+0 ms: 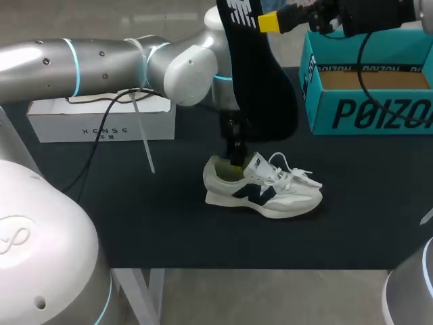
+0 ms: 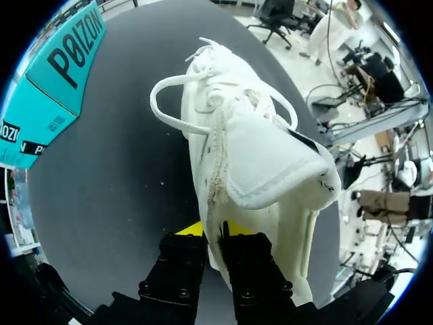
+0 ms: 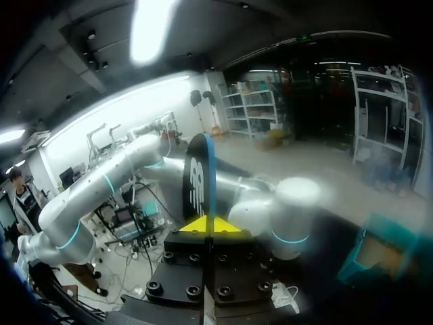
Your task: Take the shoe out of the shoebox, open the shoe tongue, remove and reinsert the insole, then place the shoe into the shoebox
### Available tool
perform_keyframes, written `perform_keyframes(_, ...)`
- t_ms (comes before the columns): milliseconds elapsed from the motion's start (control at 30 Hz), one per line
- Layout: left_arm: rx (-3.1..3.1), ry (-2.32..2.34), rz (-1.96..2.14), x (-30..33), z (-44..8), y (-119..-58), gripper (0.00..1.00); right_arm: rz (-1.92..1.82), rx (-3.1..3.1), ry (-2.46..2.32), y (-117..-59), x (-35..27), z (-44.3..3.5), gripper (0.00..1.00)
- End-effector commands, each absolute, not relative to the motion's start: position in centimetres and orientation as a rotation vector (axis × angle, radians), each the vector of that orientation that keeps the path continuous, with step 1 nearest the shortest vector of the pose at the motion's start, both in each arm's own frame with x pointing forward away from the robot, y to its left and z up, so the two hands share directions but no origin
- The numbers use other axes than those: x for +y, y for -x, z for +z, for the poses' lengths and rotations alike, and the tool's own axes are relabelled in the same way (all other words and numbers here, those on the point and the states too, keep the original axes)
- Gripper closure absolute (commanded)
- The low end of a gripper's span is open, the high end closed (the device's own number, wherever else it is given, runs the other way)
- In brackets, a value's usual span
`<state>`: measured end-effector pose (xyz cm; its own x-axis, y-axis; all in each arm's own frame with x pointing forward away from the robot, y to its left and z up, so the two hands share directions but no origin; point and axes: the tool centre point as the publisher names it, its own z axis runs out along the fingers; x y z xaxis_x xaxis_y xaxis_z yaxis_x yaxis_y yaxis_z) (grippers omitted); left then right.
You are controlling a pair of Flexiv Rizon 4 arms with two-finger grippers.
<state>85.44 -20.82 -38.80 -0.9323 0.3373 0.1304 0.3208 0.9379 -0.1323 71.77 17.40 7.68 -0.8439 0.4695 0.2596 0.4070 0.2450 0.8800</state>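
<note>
Overhead, the shoe [image 1: 264, 189] lies on the table [image 1: 135, 217] outside the shoebox [image 1: 338, 115], left fingers [image 1: 234, 152] at the far side of its collar, right fingers [image 1: 269, 22] holding the black insole [image 1: 260, 81] aloft. At the left wrist, the fingers [image 2: 247, 261] pinch the collar rim, tongue [image 2: 270, 162] laid open; at the right wrist, they are clamped shut on the insole's [image 3: 199, 179] end. Removal looks done; reinsertion next calls for lowering it toe-first into the opening.

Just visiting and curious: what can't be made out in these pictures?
Inside of the shoe: left wrist view, its tongue covers it; head view, the left gripper blocks it.
Shoebox right end: cut off by the head view's edge.
Insole top: head view, cut off at the edge above the right gripper.
</note>
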Motion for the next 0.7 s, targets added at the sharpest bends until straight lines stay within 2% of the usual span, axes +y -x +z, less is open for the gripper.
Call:
perform_keyframes(33, -2.946, 0.512, 0.174, -20.7, -38.9, -85.0, 1.0, 1.689, 2.434, -0.86, -72.0, 17.7, 7.6, 1.0)
perform_keyframes(400, -2.862, 0.775, 0.257, -21.1, -37.4, -84.5, 1.0, 1.689, 2.434, -0.86, -72.0, 17.7, 7.6, 1.0)
perform_keyframes(700, -2.746, 1.116, 0.075, -22.0, -35.1, -85.8, 1.0, 1.689, 2.434, -0.86, -72.0, 17.7, 7.6, 1.0)
